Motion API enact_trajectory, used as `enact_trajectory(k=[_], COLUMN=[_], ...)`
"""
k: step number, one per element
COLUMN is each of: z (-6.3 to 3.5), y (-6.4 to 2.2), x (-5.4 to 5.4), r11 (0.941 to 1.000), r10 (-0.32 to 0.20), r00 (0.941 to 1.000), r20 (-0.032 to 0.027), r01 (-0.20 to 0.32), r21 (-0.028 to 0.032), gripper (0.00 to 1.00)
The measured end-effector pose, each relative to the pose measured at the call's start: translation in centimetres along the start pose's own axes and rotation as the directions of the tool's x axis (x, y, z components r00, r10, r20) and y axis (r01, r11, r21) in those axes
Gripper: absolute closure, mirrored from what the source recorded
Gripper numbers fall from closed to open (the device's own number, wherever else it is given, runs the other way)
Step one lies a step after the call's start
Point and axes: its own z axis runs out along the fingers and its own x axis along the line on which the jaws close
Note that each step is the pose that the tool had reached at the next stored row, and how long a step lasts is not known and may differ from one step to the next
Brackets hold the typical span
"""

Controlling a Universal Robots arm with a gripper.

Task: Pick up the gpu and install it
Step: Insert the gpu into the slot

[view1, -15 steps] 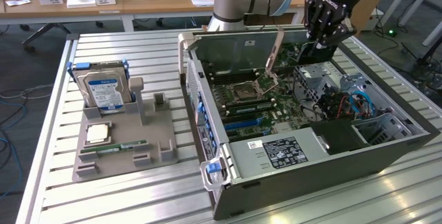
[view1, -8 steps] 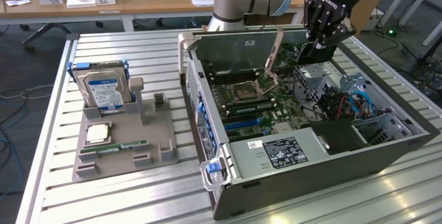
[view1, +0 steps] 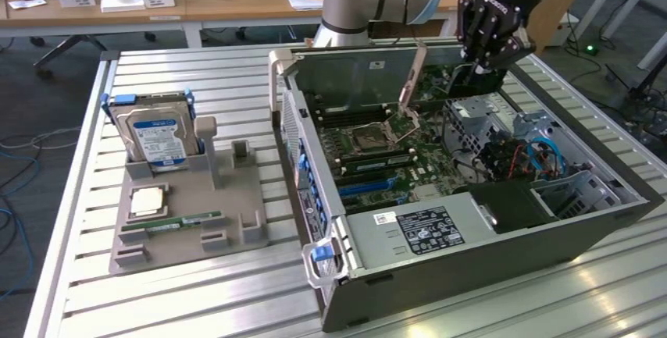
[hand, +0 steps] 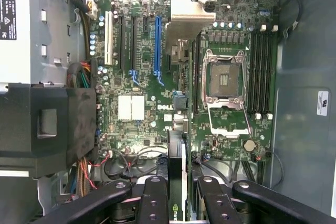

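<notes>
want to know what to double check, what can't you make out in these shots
gpu: wrist view sees it edge-on, so its faces and connector edge are hidden; the fingers cover its near end.
grip contact: exterior view, the gripper itself hides where it meets the card.
whether the card hangs over the blue slot: neither view settles it.
hard drive label text: exterior view, too small to read.

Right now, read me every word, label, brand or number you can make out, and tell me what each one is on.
"DELL": printed on the motherboard.
Green logo on the gpu, gripped in the end effector: cut off, unreadable.
Label on the power supply: too small to read.
Label on the hard drive: too small to read.
Sticker on the case wall: too small to read.
</notes>
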Motion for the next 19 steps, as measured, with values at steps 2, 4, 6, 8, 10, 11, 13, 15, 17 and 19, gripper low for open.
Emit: enact_trajectory(k=[2,4,6,8,10,11,13,15,17,19], z=[0.06,0.18,0.38,0.51,0.55,0.59,0.67,0.73,0.78,0.81], y=[0.06,0.09,0.13,0.16,0.16,0.16,0.22,0.33,0.48,0.61], x=[-0.01,0.00,0.00,-0.01,-0.01,-0.01,-0.01,-0.01,-0.02,-0.04], r11=[1.0000,1.0000,1.0000,1.0000,1.0000,1.0000,1.0000,1.0000,1.0000,1.0000], r10=[0.000,0.000,0.000,0.000,0.000,0.000,0.000,0.000,0.000,0.000], r00=[1.0000,1.0000,1.0000,1.0000,1.0000,1.0000,1.0000,1.0000,1.0000,1.0000], r20=[0.0000,-0.0001,0.0000,-0.0002,-0.0004,-0.0002,-0.0002,-0.0001,0.0000,-0.0002], r01=[0.000,0.000,0.000,0.000,0.000,0.000,0.000,0.000,0.000,0.000], r21=[0.0001,0.0002,0.0003,0.0003,0.0003,0.0004,0.0005,0.0007,0.0010,0.0012], gripper=[0.74,0.74,0.74,0.74,0.74,0.74,0.74,0.74,0.74,0.74])
